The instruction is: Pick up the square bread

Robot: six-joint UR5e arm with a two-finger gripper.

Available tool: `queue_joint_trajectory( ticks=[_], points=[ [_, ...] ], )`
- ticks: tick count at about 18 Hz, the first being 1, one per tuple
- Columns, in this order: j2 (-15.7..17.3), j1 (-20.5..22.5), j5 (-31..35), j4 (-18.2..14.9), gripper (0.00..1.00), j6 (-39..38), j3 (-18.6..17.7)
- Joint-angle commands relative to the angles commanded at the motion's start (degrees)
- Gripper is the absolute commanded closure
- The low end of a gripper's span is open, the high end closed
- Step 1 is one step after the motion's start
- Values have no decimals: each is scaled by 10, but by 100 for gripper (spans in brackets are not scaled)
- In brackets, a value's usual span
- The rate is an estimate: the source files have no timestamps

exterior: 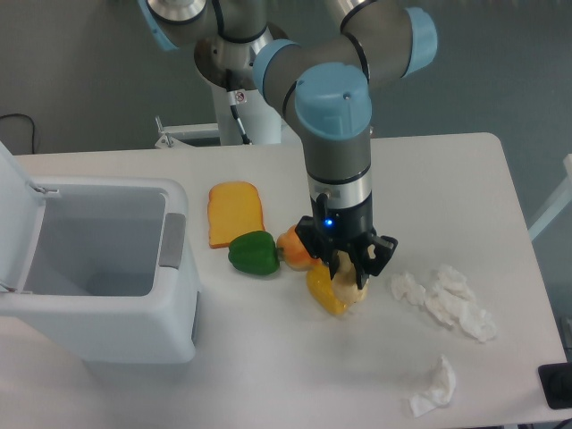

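Right now the fixed camera shows the gripper (pixel 347 273) over the table (pixel 447 179), its dark fingers closed in around the square bread (pixel 350 292), a pale beige block peeking out just below them near the centre of the scene; whether the bread is clear of the table or resting on it cannot be told. At the bread's left side in the view is a yellow pepper (pixel 322 291), with a round orange bun (pixel 293 248) and a green pepper (pixel 253 253) just further left, and a flat orange toast slice (pixel 235 213) beyond them. My worry is the grip: the soft bread could squash or slip from the fingers. Crumpled tissues (pixel 445 297) lie to the right. At far left a white bin (pixel 179 295) stands with its lid up; nothing shows inside.
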Motion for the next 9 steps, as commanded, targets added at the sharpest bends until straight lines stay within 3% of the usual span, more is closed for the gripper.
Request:
queue_joint_trajectory(
  ticks=[9],
  points=[
    [4,0,-1,0,55,0,0]
  ],
)
